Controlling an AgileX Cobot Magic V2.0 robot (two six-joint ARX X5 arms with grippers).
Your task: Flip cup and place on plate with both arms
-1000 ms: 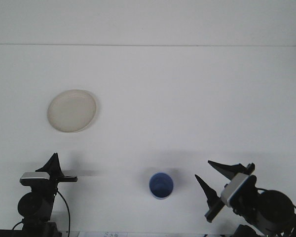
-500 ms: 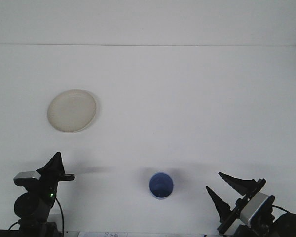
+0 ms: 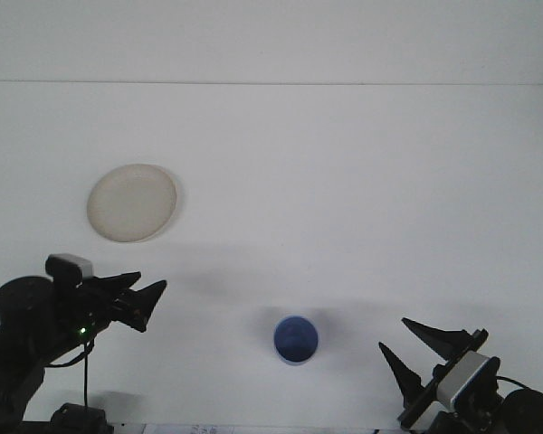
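A blue cup [image 3: 296, 340] stands on the white table near the front edge, its mouth facing up. A cream plate [image 3: 131, 202] lies at the middle left, with nothing on it. My left gripper [image 3: 151, 303] hovers at the lower left, below the plate and well to the left of the cup; its dark fingers overlap in this view. My right gripper [image 3: 407, 342] is open at the lower right, its two pointed fingers spread apart, a short way right of the cup. Neither gripper touches anything.
The white table [image 3: 344, 181] stretches back to a far edge near the top of the view. Arm bases and cables sit at the bottom corners.
My left arm has swung up and turned, its gripper now pointing right toward the cup. The right gripper drew back toward the lower right earlier and has stayed there. Cup and plate have not moved.
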